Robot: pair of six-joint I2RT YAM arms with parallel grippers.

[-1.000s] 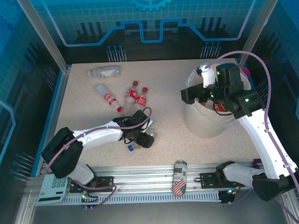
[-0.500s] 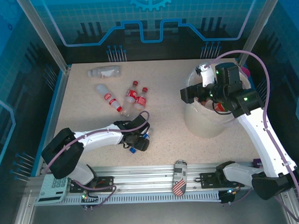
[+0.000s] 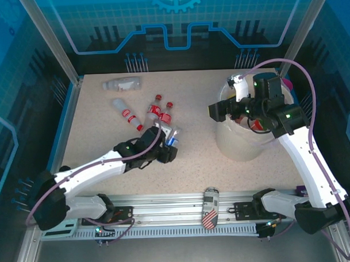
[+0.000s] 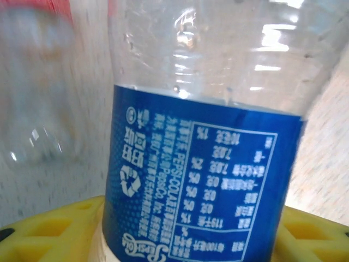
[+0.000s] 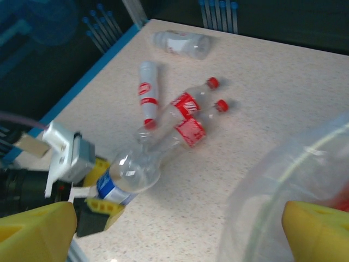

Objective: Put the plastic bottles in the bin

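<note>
My left fingers [image 3: 166, 147] are closed on the blue-labelled Pepsi bottle [image 3: 173, 137]. In the left wrist view its label fills the space between my two yellow pads [image 4: 49, 229], one on each side of it, so I judge the grip is taken at the label. The long axis of the bottle runs straight out from these fingers, away from my wrist and toward the far right. The cap end is the one toward my wrist.

The bin [image 3: 239, 149] lies to the right of this bottle, well apart from it across the surface [image 3: 104, 93]. So the coming move, as I judge it, is a handover to my right fingers. My right fingers [image 3: 219, 111] are spread wide, hold nothing and hang at the left side of the bin (this arm is much nearer to it, but the bottle is in my left).

Now the count. Outside the bin I see five plastic bottles:
- the one I hold
- two red-capped bottles [image 3: 160, 112] side by side, just beyond it
- one pale bottle with red label [image 3: 127, 115]
- one pale-labelled bottle [image 3: 121, 84] at the far edge

Something red shows inside the bin, but I cannot count it. There is one bin, and one flag-patterned can [image 3: 210, 208] on the near rail.
</note>
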